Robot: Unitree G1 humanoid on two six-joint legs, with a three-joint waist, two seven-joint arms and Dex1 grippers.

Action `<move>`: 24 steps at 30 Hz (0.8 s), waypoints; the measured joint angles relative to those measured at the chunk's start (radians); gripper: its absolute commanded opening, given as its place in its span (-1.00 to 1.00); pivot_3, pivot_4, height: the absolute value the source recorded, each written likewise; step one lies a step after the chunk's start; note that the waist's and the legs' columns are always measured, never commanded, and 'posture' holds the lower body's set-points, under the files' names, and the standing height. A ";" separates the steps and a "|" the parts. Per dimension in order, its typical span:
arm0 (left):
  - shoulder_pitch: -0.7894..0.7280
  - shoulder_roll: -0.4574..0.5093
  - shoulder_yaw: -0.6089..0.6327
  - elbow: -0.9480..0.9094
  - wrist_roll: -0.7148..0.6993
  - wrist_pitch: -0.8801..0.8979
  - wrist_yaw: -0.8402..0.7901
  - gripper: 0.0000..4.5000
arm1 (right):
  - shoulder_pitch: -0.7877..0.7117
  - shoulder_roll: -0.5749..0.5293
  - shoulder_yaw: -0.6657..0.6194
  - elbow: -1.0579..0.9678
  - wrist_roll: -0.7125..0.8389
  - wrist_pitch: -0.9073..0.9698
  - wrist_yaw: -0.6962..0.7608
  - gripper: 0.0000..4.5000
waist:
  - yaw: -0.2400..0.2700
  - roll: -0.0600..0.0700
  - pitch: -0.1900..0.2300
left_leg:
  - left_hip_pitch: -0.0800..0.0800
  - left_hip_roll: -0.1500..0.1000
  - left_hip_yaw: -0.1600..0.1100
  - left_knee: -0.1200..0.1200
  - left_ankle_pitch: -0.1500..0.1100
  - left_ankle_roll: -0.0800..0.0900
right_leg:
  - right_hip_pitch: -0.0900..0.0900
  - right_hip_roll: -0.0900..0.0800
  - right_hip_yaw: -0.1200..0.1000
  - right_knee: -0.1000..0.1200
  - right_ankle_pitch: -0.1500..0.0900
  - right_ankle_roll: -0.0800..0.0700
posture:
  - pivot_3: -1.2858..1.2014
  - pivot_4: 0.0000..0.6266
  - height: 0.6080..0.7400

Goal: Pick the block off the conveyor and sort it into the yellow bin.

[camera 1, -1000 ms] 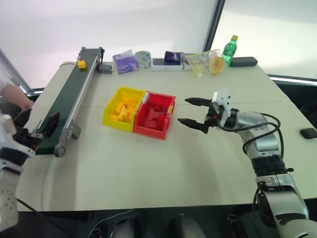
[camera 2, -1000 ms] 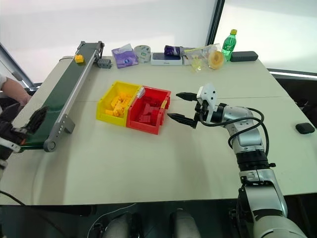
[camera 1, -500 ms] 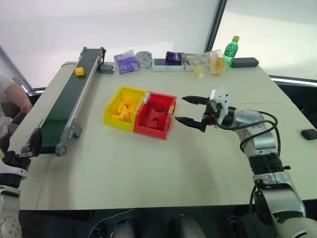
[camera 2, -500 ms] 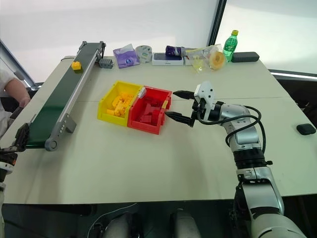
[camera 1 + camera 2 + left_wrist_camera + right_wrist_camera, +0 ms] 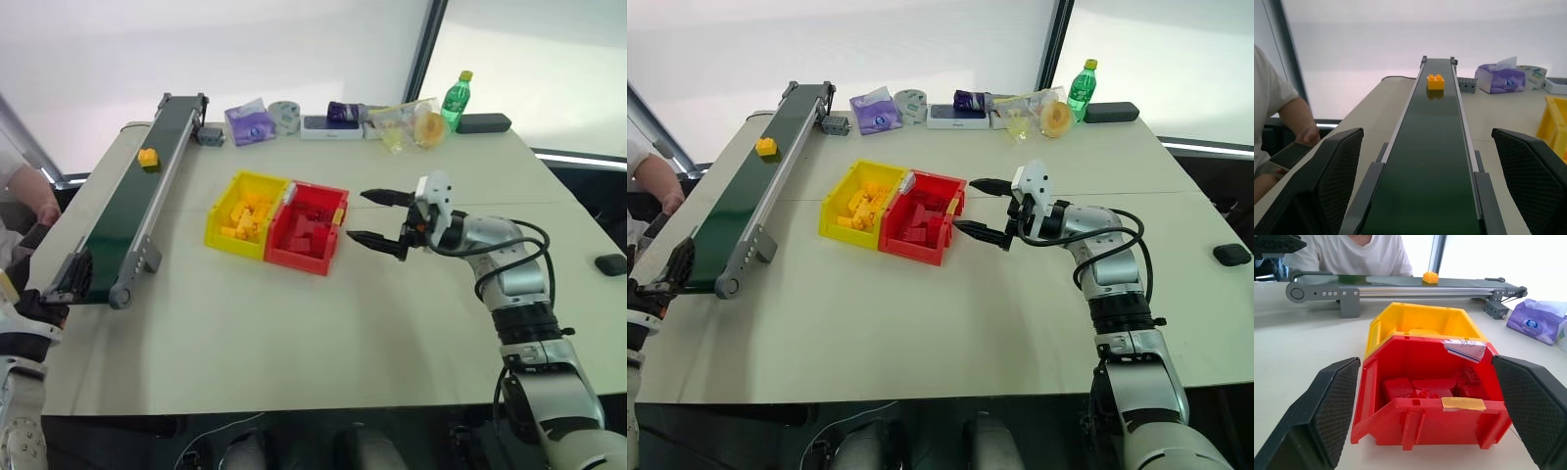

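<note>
The yellow block (image 5: 148, 158) rides on the dark green conveyor (image 5: 122, 211), in its far half. My left gripper (image 5: 61, 286) hovers open at the belt's near end and looks straight up the belt at the block (image 5: 1436, 82); nothing is between its fingers. The yellow bin (image 5: 256, 178) stands mid-table with several yellow bricks inside, touching the red bin (image 5: 299, 258). My right gripper (image 5: 360, 215) is open and empty just right of the red bin, pointing at it, with the yellow bin (image 5: 1420, 316) behind.
A person (image 5: 24, 191) sits beyond the conveyor's left side. Along the table's back edge lie a purple tissue pack (image 5: 247, 122), a white box (image 5: 328, 126), plastic bags and a green bottle (image 5: 454, 98). A black object (image 5: 611, 263) sits at the right edge.
The block has travelled down the belt toward its near end. My left gripper has drawn back and down off the belt to its near end. The right arm has kept still.
</note>
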 measured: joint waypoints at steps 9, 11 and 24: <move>-0.047 0.055 -0.010 0.042 0.022 0.057 0.038 0.97 | 0.001 0.001 0.000 -0.003 0.001 0.001 0.000 1.00 | 0.001 0.000 0.000 | 0.000 0.000 0.000 0.000 0.000 0.000 | 0.000 0.000 0.000 0.000 0.000 0.000 | 0.03 -0.52 1.00; -0.065 0.088 -0.033 0.049 0.033 0.098 0.052 0.97 | 0.001 0.003 0.000 -0.014 0.004 0.004 0.000 1.00 | 0.002 0.000 0.000 | 0.000 0.000 0.000 0.000 0.000 0.000 | 0.000 0.000 0.000 0.000 0.000 0.000 | 0.03 -0.52 1.00; -0.316 0.256 -0.171 0.265 0.073 0.330 0.041 0.97 | 0.006 0.024 0.019 -0.079 0.019 0.045 0.006 1.00 | 0.002 0.000 0.000 | 0.000 0.000 0.001 0.000 0.000 0.000 | 0.000 0.000 0.000 0.000 0.000 0.000 | 0.03 -0.52 1.00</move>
